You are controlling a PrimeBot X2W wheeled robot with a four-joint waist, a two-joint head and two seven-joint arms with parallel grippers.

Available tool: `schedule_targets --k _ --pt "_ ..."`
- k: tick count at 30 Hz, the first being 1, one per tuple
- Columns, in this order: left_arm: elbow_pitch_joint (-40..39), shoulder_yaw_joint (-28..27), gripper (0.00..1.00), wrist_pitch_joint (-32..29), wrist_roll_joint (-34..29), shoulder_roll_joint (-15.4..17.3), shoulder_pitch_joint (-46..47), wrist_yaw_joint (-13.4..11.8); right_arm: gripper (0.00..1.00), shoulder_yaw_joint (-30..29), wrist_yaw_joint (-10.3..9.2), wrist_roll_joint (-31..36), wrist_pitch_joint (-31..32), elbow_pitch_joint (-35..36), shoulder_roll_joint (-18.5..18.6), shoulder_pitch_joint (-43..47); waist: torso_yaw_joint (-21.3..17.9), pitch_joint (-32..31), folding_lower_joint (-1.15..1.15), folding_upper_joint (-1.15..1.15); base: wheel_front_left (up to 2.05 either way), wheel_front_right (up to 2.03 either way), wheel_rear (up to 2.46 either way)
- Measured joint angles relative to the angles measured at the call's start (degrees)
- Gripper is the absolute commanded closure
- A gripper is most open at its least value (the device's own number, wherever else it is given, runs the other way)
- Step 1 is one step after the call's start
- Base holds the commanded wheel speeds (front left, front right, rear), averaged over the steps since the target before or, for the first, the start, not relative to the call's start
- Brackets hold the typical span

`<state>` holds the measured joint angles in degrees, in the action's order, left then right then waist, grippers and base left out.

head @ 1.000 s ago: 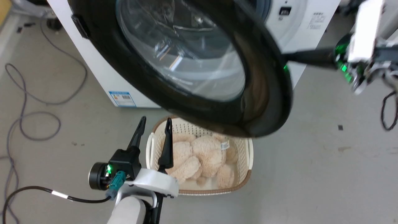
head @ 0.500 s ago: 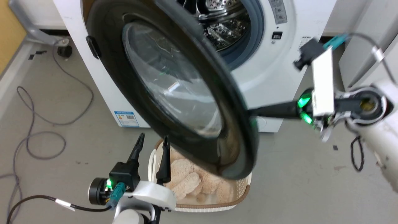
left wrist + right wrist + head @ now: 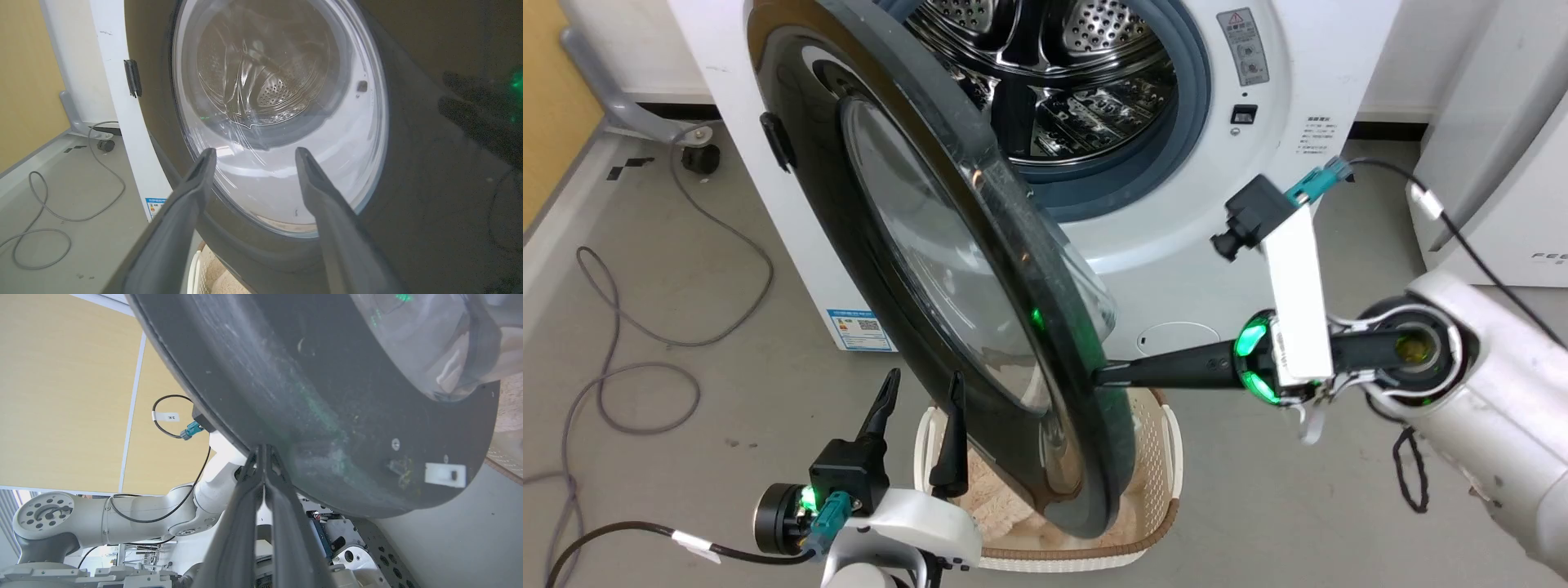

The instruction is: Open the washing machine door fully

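White casing and two long dark fingers mark the left gripper point(image 3: 923, 388) nearest the camera, low in the head view; its fingers stand well apart with nothing between them, pointing at the glass of the washing machine door point(image 3: 907, 269). Just beyond it a cream perforated basket point(image 3: 1168, 457) with a brown rim sits on the floor by the machine's front edge, with a beige plush toy point(image 3: 1001, 510) inside, partly hidden under the door's lower rim. The door hangs from hinges on the left edge of the washing machine point(image 3: 1217, 245) and stands swung well out from the front, nearly edge-on to the head camera, glossy black face to the left and matte grey inner face to the right. The right gripper point(image 3: 1101, 376) reaches in from the right, its fingers pressed together, tips touching the door's inner rim low down. Behind, the grey rubber ring point(image 3: 1176, 139) and the steel drum point(image 3: 1054, 73) lie open to view.
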<state>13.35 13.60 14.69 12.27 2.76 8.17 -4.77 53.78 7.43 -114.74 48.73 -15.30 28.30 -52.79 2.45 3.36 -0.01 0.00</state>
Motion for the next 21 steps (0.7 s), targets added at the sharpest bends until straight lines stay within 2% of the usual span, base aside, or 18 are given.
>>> schedule_targets --k 6,10,11,12,13,17,21 --pt "0.3 0.1 0.0 0.0 0.0 0.0 -0.2 0.0 1.0 1.2 0.0 -1.7 -6.2 3.0 0.2 0.9 0.5 -0.8 0.0 0.0 0.0 0.0 0.0" --pt "0.5 0.0 0.0 0.0 0.0 0.0 -1.2 0.0 1.0 -1.1 0.01 0.5 -15.7 5.5 1.5 4.6 0.5 -1.4 0.0 0.0 0.0 0.0 0.0" --pt "0.5 -0.1 0.0 0.0 0.0 0.0 -1.3 -0.1 0.66 -2.0 0.01 1.3 -18.8 5.8 1.8 6.1 0.5 -1.5 0.01 0.0 0.0 0.0 0.0" --pt "0.5 0.0 0.0 0.0 0.0 0.0 -1.4 -0.1 0.09 -2.9 0.0 2.1 -21.6 6.3 2.4 7.8 0.4 -1.6 0.0 0.0 0.0 0.0 0.0" --pt "0.5 -0.1 0.0 0.0 0.0 0.0 -1.4 -0.1 0.0 -3.8 0.01 2.5 -24.3 6.7 2.8 9.6 0.4 -1.8 0.0 0.0 0.0 0.0 0.0" --pt "1.1 -0.2 0.0 0.0 0.0 0.0 -1.5 0.0 0.0 -6.3 0.01 8.0 -37.9 6.4 5.1 16.8 0.5 -2.2 0.01 0.0 0.0 0.0 0.0" --pt "1.5 -0.8 0.0 0.0 0.0 0.1 -2.4 0.1 0.0 -7.7 0.0 10.4 -51.9 2.0 5.4 24.0 0.1 -3.0 0.01 0.0 0.0 0.0 0.0"
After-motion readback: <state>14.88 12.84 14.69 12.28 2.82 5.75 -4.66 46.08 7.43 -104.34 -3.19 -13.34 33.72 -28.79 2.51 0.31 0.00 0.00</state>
